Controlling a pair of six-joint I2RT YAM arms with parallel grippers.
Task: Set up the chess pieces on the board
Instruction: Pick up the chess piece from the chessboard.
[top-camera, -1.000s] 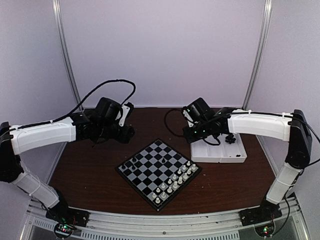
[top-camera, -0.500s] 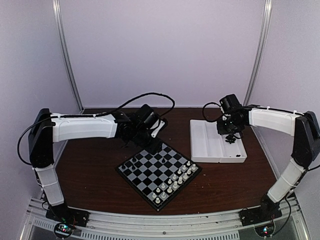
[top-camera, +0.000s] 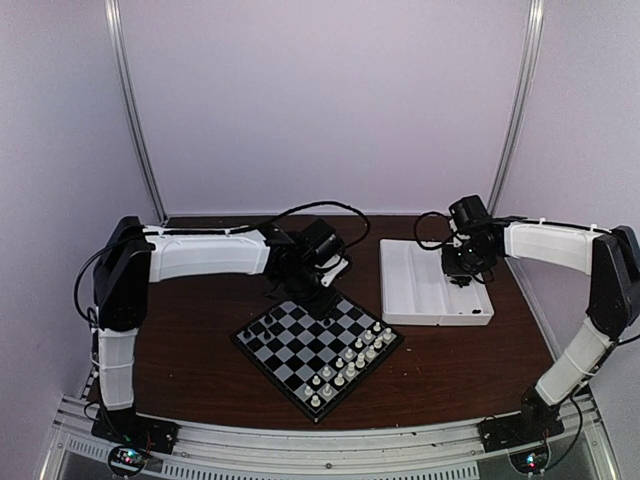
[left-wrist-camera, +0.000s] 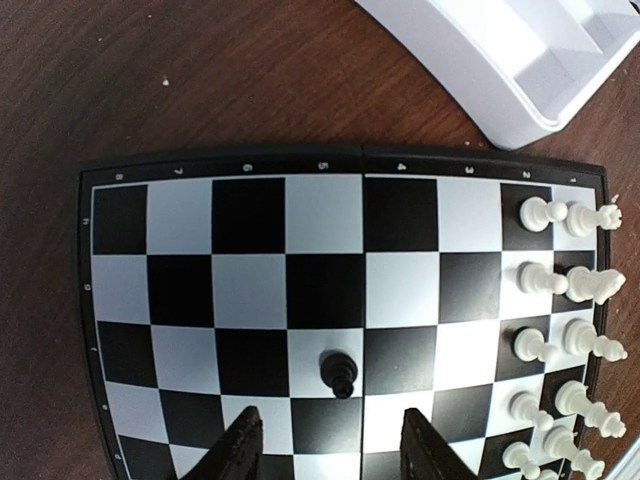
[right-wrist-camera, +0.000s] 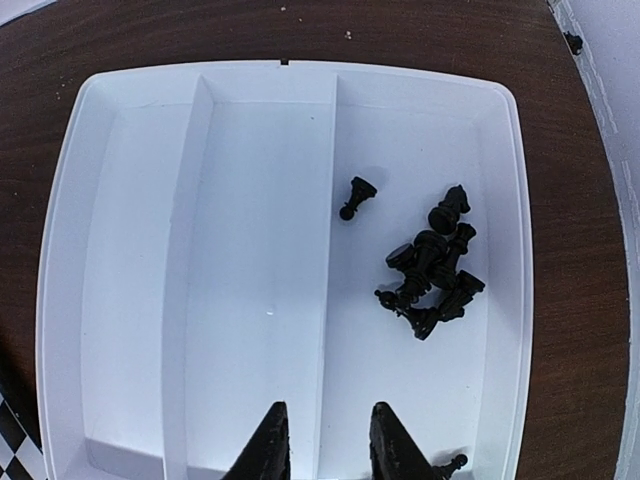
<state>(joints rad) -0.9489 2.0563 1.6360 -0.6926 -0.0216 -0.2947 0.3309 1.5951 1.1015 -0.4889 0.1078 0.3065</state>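
The board (top-camera: 300, 350) lies as a diamond in mid-table. In the left wrist view one black pawn (left-wrist-camera: 340, 373) stands alone on a light square of the board (left-wrist-camera: 250, 215). My left gripper (left-wrist-camera: 332, 455) hovers just short of it, open, nothing between its fingers. Seen from above, the left gripper (top-camera: 303, 288) hangs over the board's far corner. A heap of black chess pieces (right-wrist-camera: 430, 275) lies in the tray's right compartment, with a single pawn (right-wrist-camera: 355, 197) apart from it. My right gripper (right-wrist-camera: 328, 445) is open and empty above the tray's divider.
The white tray (top-camera: 410, 290) sits right of the board, its corner (left-wrist-camera: 500, 70) close to the board's edge. White chessmen (left-wrist-camera: 560, 300) fill two rows along one side (top-camera: 345, 370). Another black pawn (right-wrist-camera: 452, 463) lies in the tray's near corner. Bare brown table surrounds both.
The left arm has swung from the back left to over the board's far corner. The right arm has moved rightwards over the tray's piece compartment.
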